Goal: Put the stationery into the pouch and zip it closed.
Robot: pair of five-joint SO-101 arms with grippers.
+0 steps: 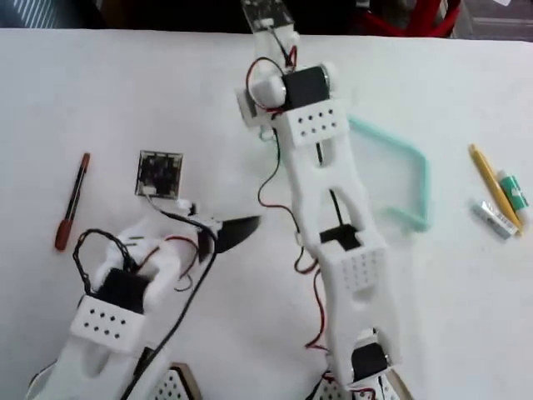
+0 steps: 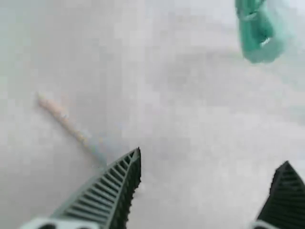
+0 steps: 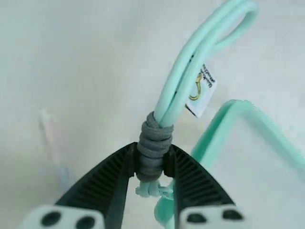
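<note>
The pouch, pale with a mint-green edge (image 1: pixel 423 179), lies right of centre, partly under the right arm (image 1: pixel 333 208). My right gripper (image 3: pixel 153 152) is shut on the grey cord wrap (image 3: pixel 153 140) of the zip pull, whose mint loop (image 3: pixel 200 57) sticks out beyond the fingers. My left gripper (image 1: pixel 225 233) stands open over bare table left of centre, its fingers (image 2: pixel 119 186) wide apart with nothing between them. A red pen (image 1: pixel 71 204) lies at far left. A yellow pencil (image 1: pixel 491 179), a green-and-white item (image 1: pixel 513 190) and a small grey item (image 1: pixel 493 218) lie at far right.
The white table (image 1: pixel 125 83) runs to a dark far edge at the top of the high view. Red and black cables (image 1: pixel 275 192) trail between the arms. A faint pale stick shape (image 2: pixel 66 121) shows ahead of the left gripper, with the mint pull (image 2: pixel 257 28) farther off.
</note>
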